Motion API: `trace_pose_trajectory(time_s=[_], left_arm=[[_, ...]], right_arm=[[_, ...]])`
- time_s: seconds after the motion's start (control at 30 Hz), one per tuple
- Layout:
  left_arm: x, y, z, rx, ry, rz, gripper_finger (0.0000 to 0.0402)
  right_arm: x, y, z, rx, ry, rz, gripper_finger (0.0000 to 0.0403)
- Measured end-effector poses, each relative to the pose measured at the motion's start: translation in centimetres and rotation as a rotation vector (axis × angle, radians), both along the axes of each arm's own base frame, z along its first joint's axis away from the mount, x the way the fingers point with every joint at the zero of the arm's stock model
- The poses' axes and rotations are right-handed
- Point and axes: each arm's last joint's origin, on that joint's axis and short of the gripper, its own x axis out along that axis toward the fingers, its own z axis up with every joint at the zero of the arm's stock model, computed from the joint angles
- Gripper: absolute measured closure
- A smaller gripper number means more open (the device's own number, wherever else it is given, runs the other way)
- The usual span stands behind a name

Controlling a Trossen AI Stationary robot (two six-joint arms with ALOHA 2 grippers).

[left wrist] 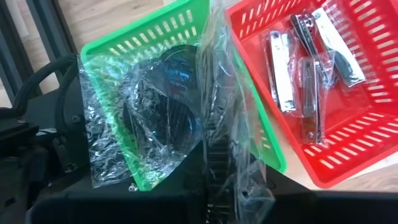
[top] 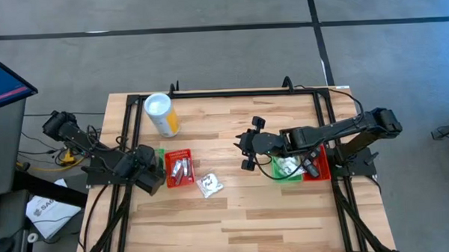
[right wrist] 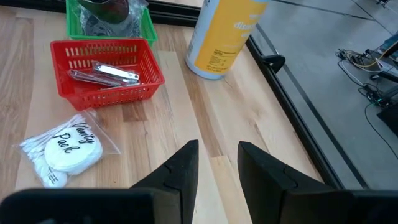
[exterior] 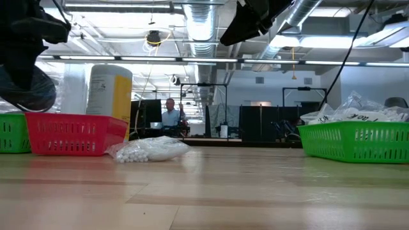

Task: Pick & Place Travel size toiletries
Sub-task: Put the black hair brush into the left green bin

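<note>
I see a clear bag of cotton swabs and white pads [right wrist: 62,152] lying flat on the wood table [top: 235,215], just to the right of the red basket [top: 179,167]. It is labelled "Vanity Pack" in dark script; its swab end points away from that basket, and its long axis runs at a slant to the table's planks. In the low view the bag [exterior: 148,149] is a low mound of white beads touching the red basket's corner [exterior: 73,134].

Inside the red basket lie silvery nail clippers [left wrist: 283,68] in clear wrap, their long axes roughly parallel, running along the basket's length. Beside it a green basket [left wrist: 155,37] holds a black round item in crinkled plastic [left wrist: 165,99].

My left gripper [top: 145,174] sits over that green basket; its fingers are shut. My right gripper [right wrist: 217,165] hovers over bare wood mid-table with its fingers parted and holding nothing. To its right, another green basket [top: 286,169] carries white sachets. A yellow cylinder [top: 161,115] stands near the far edge.
</note>
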Motion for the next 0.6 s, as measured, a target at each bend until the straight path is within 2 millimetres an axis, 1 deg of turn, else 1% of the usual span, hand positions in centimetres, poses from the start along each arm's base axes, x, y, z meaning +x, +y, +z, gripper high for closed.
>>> trace_pose_trajectory(time_s=[0.43, 0.6], left_arm=[[0.19, -0.02, 0.01, 0.013, -0.029, -0.002, 0.0369], [0.23, -0.04, -0.02, 0.016, -0.027, -0.011, 0.0357]], right_arm=[[0.00, 0.00, 0.00, 0.000, 0.000, 0.000, 0.0300], [0.00, 0.00, 0.00, 0.000, 0.000, 0.000, 0.0300]])
